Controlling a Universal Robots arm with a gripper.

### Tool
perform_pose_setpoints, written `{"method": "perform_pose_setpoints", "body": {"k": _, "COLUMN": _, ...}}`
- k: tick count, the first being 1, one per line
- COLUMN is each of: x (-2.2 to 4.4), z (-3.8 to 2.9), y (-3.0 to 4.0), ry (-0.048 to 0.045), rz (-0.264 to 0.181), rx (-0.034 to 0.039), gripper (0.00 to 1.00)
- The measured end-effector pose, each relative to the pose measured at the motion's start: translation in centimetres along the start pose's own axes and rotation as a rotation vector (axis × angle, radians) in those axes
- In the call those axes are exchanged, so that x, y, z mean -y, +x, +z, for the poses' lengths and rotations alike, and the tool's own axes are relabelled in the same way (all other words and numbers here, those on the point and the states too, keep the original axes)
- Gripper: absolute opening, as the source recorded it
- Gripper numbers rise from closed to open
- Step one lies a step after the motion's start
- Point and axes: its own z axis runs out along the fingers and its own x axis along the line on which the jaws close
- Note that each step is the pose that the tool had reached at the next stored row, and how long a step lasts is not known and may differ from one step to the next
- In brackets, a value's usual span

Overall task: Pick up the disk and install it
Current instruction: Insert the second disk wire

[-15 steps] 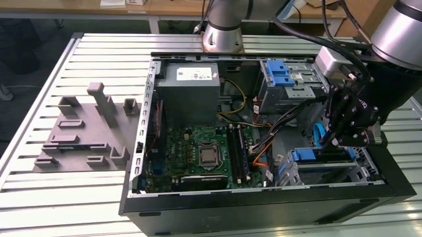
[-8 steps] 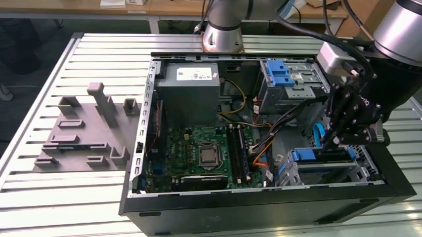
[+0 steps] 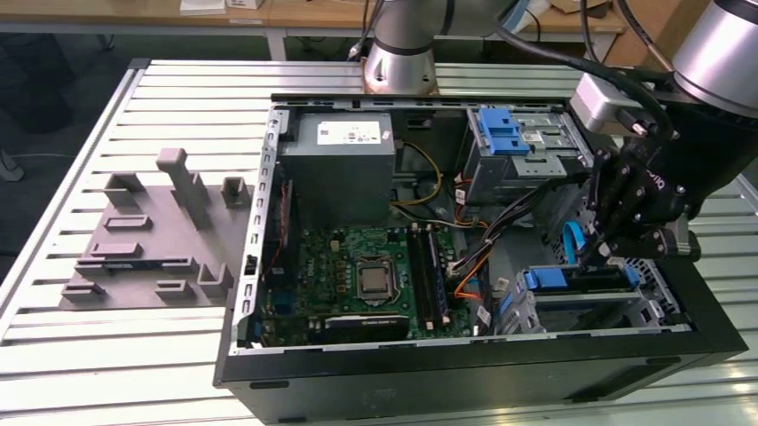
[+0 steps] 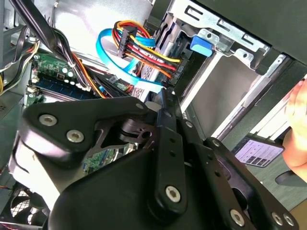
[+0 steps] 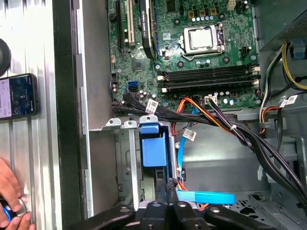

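The disk sits in the metal drive cage at the front corner of the open computer case. The blue end of its carrier [image 3: 577, 279] shows in the exterior view, and its blue carrier [image 5: 153, 146] also appears in the first wrist view. My gripper [image 3: 619, 250] hangs just above that cage. In the first wrist view my gripper [image 5: 166, 186] has its fingers pressed together, their tips by the carrier's edge. The second wrist view has my gripper [image 4: 165, 98] shut, with a blue tab [image 4: 200, 44] on the cage beyond it.
The case holds a grey power supply [image 3: 343, 155], the motherboard [image 3: 367, 275], a second blue bracket [image 3: 503, 133] and cable bundles, with a blue flat cable [image 5: 206, 196] beside the fingers. A grey fixture block [image 3: 154, 235] lies at the exterior view's left. A phone [image 5: 17, 96] and a hand [image 5: 8, 189] rest outside the case.
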Motion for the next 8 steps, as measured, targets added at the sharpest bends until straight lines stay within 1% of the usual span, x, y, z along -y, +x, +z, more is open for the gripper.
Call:
{"method": "perform_pose_setpoints", "body": {"k": 1, "x": 0.01, "z": 0.04, "y": 0.0, "ry": 0.0, "rz": 0.0, "rx": 0.0002, "gripper": 0.16}}
{"method": "perform_pose_setpoints", "body": {"k": 2, "x": 0.04, "z": 0.1, "y": -0.01, "ry": -0.0001, "rz": 0.0, "rx": 0.0005, "gripper": 0.11}}
{"method": "perform_pose_setpoints", "body": {"k": 8, "x": 0.24, "z": 0.58, "y": -0.08, "ry": 0.0, "rz": 0.0, "rx": 0.0003, "gripper": 0.11}}
